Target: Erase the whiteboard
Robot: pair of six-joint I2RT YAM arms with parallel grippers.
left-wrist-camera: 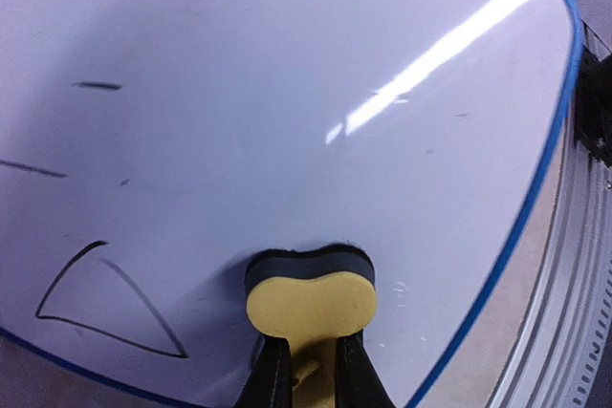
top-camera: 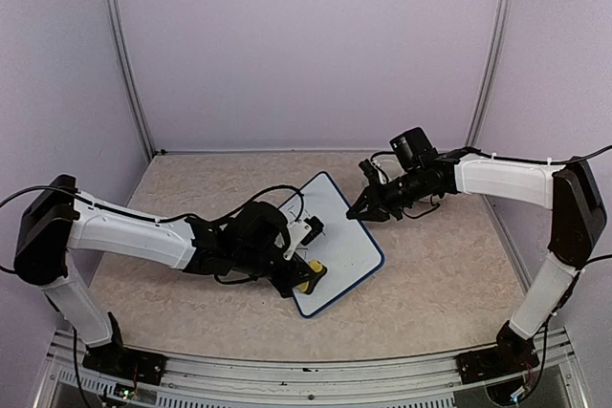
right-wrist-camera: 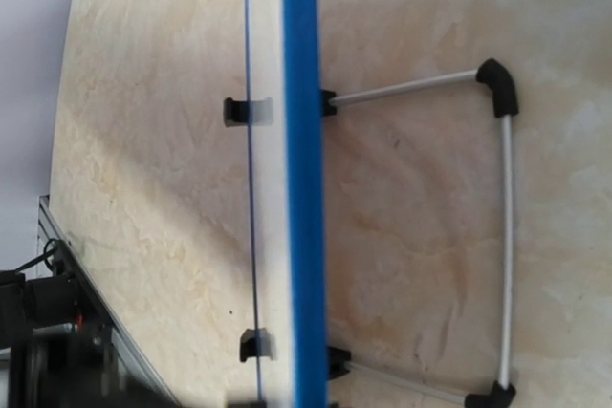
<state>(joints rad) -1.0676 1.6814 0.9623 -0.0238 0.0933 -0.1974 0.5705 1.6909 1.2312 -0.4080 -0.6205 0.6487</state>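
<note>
Left wrist view: left gripper [left-wrist-camera: 308, 355] narrowly parted, pinching yellow eraser [left-wrist-camera: 311, 303] | eraser's dark pad pressed on whiteboard [left-wrist-camera: 287, 93], mid-table [top-camera: 440, 274] between arms | right gripper [top-camera: 367, 205] closed at board's far rim, grip unclear

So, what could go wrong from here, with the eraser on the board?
1. The eraser sits close to the blue rim of the whiteboard; a stroke that way could slide off the edge.
2. The board leans on a thin wire stand; hard pressure from the left gripper might shift it if the right gripper, apparently clamped on the rim, slips.
3. The triangle mark beside the eraser could be missed.
</note>
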